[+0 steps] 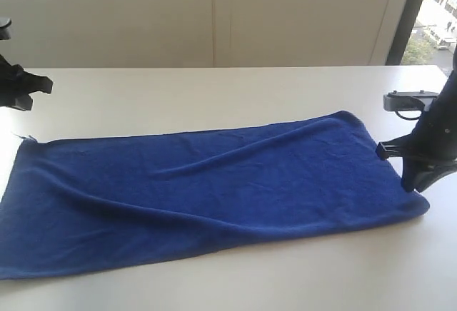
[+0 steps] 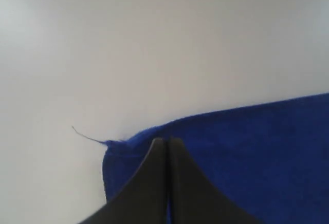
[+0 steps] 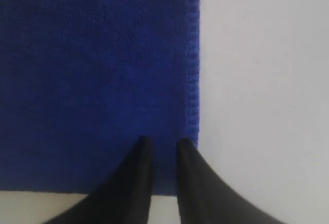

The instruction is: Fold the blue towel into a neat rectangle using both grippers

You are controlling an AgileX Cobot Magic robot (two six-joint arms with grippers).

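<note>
The blue towel (image 1: 214,190) lies spread out lengthwise on the white table (image 1: 214,90), with soft ripples across its middle. My left gripper (image 1: 43,85) hovers at the far left, above and apart from the towel's far left corner. In the left wrist view its jaws (image 2: 167,141) are shut, with that corner of the towel (image 2: 247,152) beneath them. My right gripper (image 1: 414,185) is down at the towel's right edge near the near corner. In the right wrist view it (image 3: 163,143) shows a narrow gap, and the towel (image 3: 92,80) lies flat under the tips.
A loose thread (image 2: 85,134) sticks out from the towel's far left corner. A pale wall (image 1: 214,11) rises behind the table's far edge. A window (image 1: 435,11) is at the upper right. Bare table surrounds the towel on all sides.
</note>
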